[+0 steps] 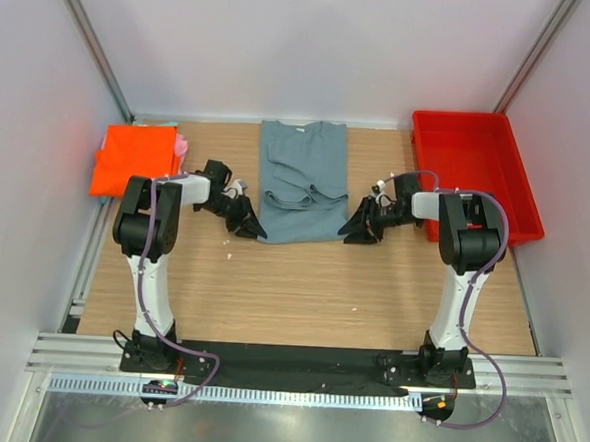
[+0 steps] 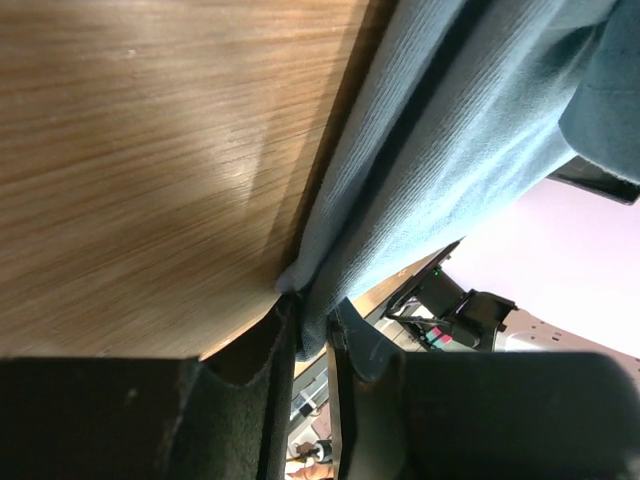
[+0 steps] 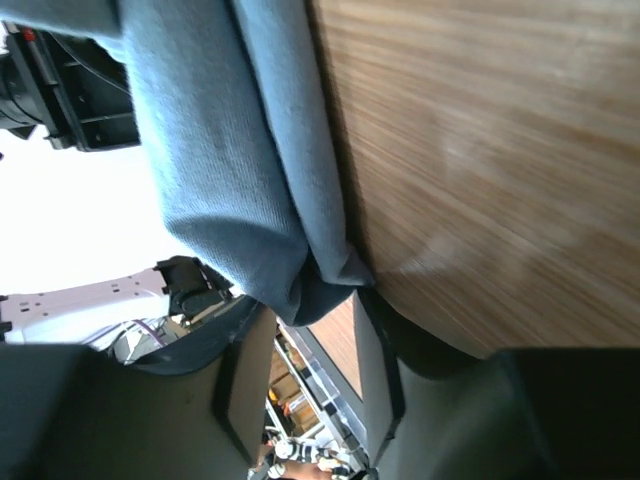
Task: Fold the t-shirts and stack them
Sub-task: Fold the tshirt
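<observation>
A grey-blue t-shirt (image 1: 303, 176) lies lengthwise at mid-table, its sides folded in. An orange t-shirt (image 1: 133, 159) sits folded at the far left with a pink one (image 1: 182, 146) peeking out beside it. My left gripper (image 1: 250, 224) is at the grey-blue shirt's near left corner. In the left wrist view the left gripper (image 2: 312, 335) has its jaws shut on the grey-blue cloth's (image 2: 440, 150) edge. My right gripper (image 1: 359, 231) is at the near right corner. The right wrist view shows the right gripper (image 3: 305, 320) with jaws apart around the bunched corner (image 3: 235, 190).
A red plastic bin (image 1: 473, 177) stands at the back right, next to the right arm. Bare wooden tabletop (image 1: 301, 292) stretches between the shirt and the arm bases. White walls close in the table on three sides.
</observation>
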Action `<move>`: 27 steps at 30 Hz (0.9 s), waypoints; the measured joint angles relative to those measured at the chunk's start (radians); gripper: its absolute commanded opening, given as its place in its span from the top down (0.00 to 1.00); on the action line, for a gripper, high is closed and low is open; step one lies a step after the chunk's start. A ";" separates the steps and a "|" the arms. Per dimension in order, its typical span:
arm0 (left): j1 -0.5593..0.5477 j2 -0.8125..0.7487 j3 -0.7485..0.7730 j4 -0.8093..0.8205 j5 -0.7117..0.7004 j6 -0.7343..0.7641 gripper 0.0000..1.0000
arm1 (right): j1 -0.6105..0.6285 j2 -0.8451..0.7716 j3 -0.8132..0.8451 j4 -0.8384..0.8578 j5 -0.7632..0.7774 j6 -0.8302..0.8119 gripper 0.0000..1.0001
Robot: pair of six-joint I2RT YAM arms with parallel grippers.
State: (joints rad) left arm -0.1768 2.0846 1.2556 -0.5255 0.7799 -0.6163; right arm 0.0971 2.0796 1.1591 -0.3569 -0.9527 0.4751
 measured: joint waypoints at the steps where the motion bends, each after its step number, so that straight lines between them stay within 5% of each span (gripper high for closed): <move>1: 0.000 0.000 -0.001 0.002 0.000 0.000 0.80 | 0.000 0.000 -0.001 0.009 -0.003 0.008 0.53; 6: 0.000 0.000 -0.001 0.002 0.000 0.000 0.81 | -0.003 0.002 -0.001 0.045 -0.014 0.035 0.55; 10: 0.000 0.000 -0.001 0.003 0.000 0.000 0.81 | -0.003 0.008 -0.001 0.068 0.011 0.033 0.81; 15: 0.000 0.000 -0.001 0.003 -0.001 0.000 0.91 | -0.003 0.017 -0.007 0.092 0.026 0.039 0.98; 16: 0.000 0.000 -0.002 0.003 -0.003 0.000 1.00 | -0.003 0.015 -0.011 0.099 0.025 0.039 0.98; 27: -0.016 -0.183 -0.098 0.049 -0.024 -0.035 1.00 | -0.003 -0.313 -0.167 0.051 0.127 -0.020 0.98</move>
State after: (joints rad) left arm -0.1928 1.9018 1.1572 -0.4763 0.7555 -0.6514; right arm 0.0940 1.7664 0.9924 -0.3061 -0.8257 0.4549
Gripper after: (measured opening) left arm 0.012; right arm 0.100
